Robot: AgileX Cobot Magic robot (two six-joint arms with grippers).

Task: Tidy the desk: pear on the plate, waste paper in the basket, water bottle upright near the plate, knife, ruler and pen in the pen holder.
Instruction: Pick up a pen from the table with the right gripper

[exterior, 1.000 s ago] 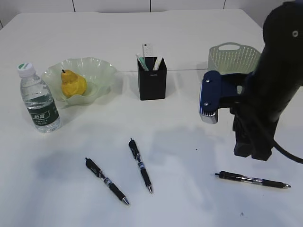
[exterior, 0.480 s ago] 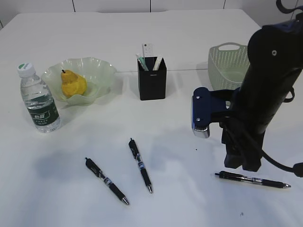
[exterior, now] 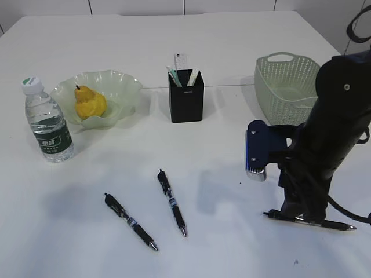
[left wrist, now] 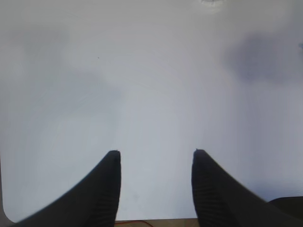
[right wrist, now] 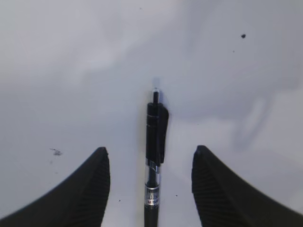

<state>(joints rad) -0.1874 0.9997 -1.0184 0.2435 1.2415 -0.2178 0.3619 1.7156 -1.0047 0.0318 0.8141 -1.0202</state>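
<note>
My right gripper (exterior: 301, 215) has come down over a black pen (exterior: 333, 223) at the front right of the desk (exterior: 232, 46). In the right wrist view the gripper (right wrist: 150, 148) is open, with the pen (right wrist: 155, 137) lying between its fingers, touching neither. Two more pens (exterior: 130, 222) (exterior: 172, 202) lie at the front middle. The pear (exterior: 90, 103) sits in the plate (exterior: 124, 87), and the water bottle (exterior: 48, 121) stands upright to its left. The pen holder (exterior: 186, 101) holds the ruler (exterior: 180, 61) and two slim items. The basket (exterior: 284, 81) is back right. Waste paper is out of view. My left gripper (left wrist: 156, 152) is open over bare desk.
The right arm's dark body (exterior: 336, 127) hides part of the basket's front and the desk beside it. In the left wrist view the desk's near edge (left wrist: 151, 221) runs just below the fingertips.
The right arm has dropped toward the desk, and its open gripper now straddles the right pen. The other things have not moved.
</note>
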